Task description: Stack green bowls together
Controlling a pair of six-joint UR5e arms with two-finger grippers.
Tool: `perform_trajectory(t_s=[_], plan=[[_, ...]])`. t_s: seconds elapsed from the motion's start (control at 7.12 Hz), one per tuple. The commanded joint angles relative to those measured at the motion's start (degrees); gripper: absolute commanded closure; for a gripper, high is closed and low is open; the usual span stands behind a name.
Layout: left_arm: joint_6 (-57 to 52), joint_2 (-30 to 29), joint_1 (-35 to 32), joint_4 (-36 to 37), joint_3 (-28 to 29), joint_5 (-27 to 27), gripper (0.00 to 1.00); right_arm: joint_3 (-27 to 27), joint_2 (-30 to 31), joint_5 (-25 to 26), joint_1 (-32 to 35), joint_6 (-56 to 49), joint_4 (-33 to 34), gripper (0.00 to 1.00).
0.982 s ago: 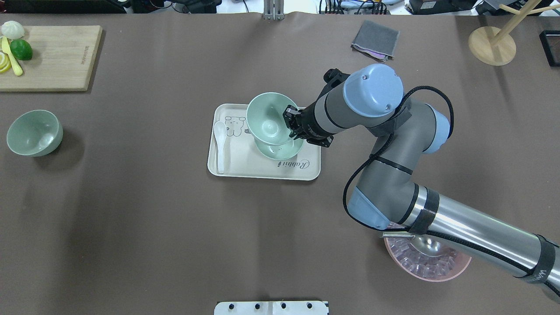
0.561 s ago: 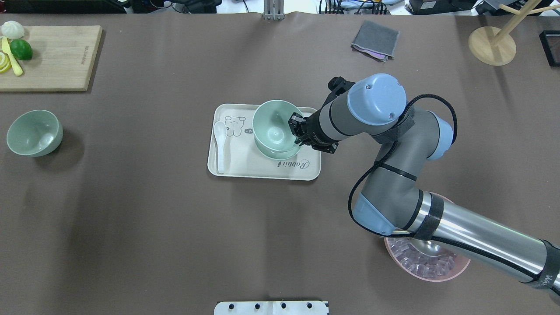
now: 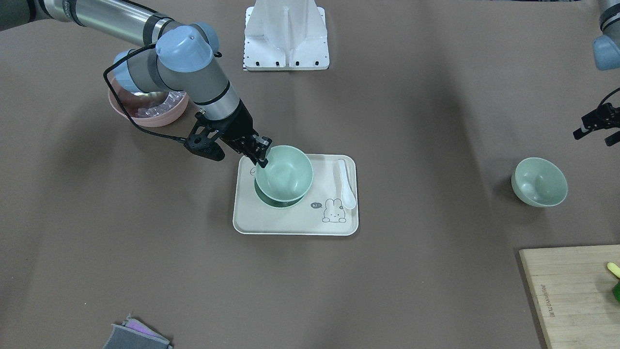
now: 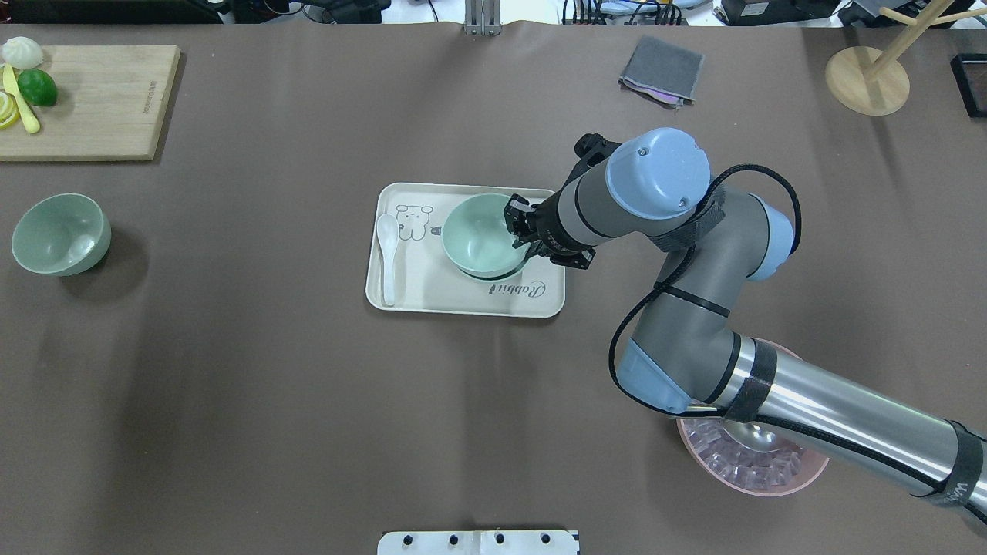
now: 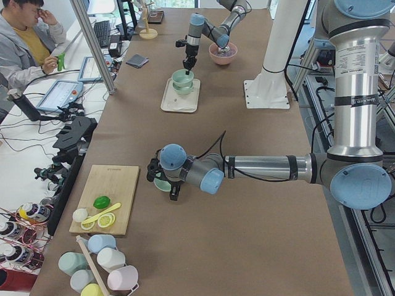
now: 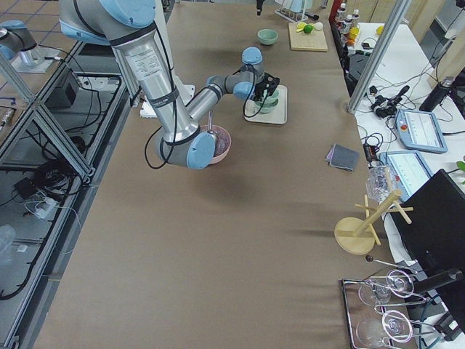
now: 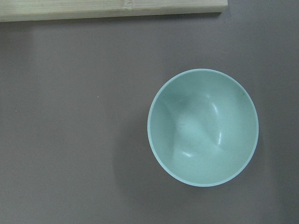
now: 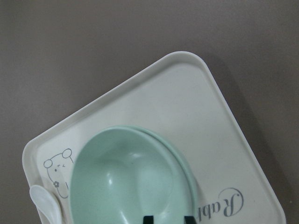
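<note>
Right gripper [image 4: 517, 231] is releasing upper green bowl's [image 4: 474, 240] rim, apparently seated inside lower green bowl [image 3: 277, 202].

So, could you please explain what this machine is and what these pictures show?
These are two robot arms at a table. Two pictures look down from above, two from the table's ends, and one comes from each wrist. The right claw is letting go of the rim of a green bowl sitting in a second bowl on a tray beside a spoon. The left arm hangs over a third bowl. A pink bowl, board and cloth lie around.
</note>
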State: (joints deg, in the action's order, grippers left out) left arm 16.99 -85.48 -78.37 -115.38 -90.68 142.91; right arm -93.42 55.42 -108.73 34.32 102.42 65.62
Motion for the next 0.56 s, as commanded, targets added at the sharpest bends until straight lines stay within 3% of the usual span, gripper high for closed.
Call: perform_trajectory(t_s=[0.0,0.14,0.28,0.42], plan=[[0.06,-0.04,0.85,-0.2,1.03,-0.27,0.02,-3.58,2.21,-1.64,4.4,-0.12,1.0,0.0],[0.15,-0.12,1.55,0.15,1.55,-0.88,0.02,-10.66,10.59,-9.31,9.57,-2.9,1.61,0.0],[0.93,-1.87,3.65,0.42,3.99,-0.97,0.02,-11.34,11.54,-16.96,16.15,-6.5,2.49,0.0],[8.86,-5.54,6.71,0.07,6.11,-1.58,0.02,-11.44,14.08,-20.08,19.0,-10.02,2.5,0.0]])
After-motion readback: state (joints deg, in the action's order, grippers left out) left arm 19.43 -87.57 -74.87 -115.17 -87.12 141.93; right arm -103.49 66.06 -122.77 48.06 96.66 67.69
